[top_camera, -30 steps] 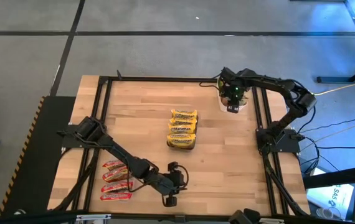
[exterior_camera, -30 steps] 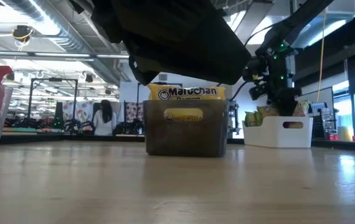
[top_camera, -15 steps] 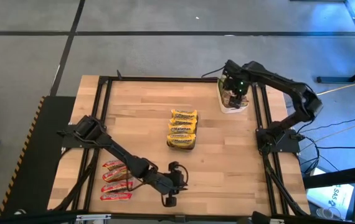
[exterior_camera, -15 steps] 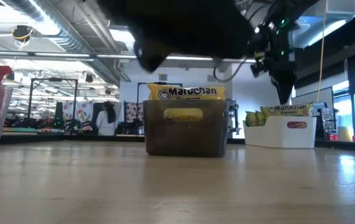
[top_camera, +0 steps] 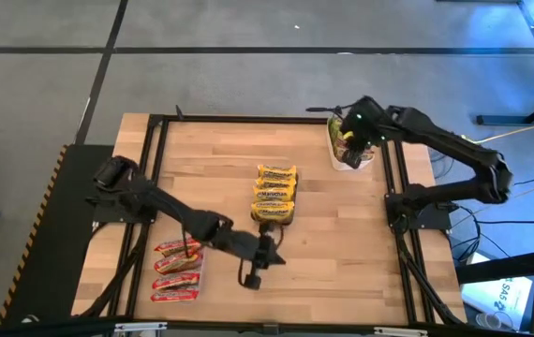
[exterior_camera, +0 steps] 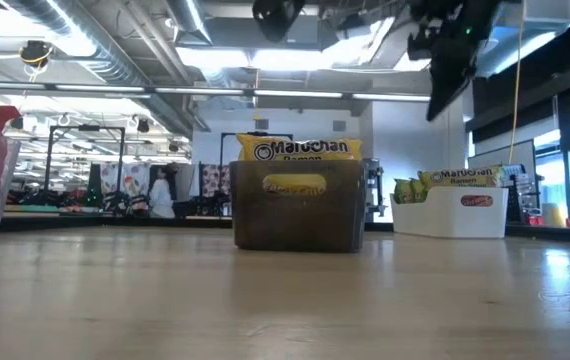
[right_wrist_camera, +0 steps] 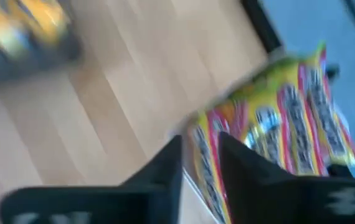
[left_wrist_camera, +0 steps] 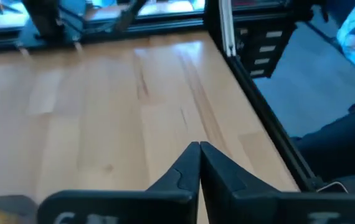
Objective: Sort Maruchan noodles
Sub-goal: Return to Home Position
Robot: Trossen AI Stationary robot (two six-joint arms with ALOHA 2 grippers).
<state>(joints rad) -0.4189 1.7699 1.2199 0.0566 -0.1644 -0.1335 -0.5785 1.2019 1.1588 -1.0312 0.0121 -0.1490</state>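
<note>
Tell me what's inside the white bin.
Green noodle packs stand on edge inside the white bin, with their tops poking above its rim. Its wall hides their lower parts and anything beneath them, so the exact count can't be told.

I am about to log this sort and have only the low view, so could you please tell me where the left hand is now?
Observer: In the high view the left hand hangs over bare wood, just right of the row of red packets and on your camera's side of the dark bin.
Operator: Thank you. Is it carrying anything?
Observer: No. The left wrist view shows its fingers pressed together with nothing between them.
Operator: And is the right hand holding a packet?
Observer: No. The right wrist view shows the right hand with its fingers apart and nothing between them, and the green packets lying beyond.
</note>
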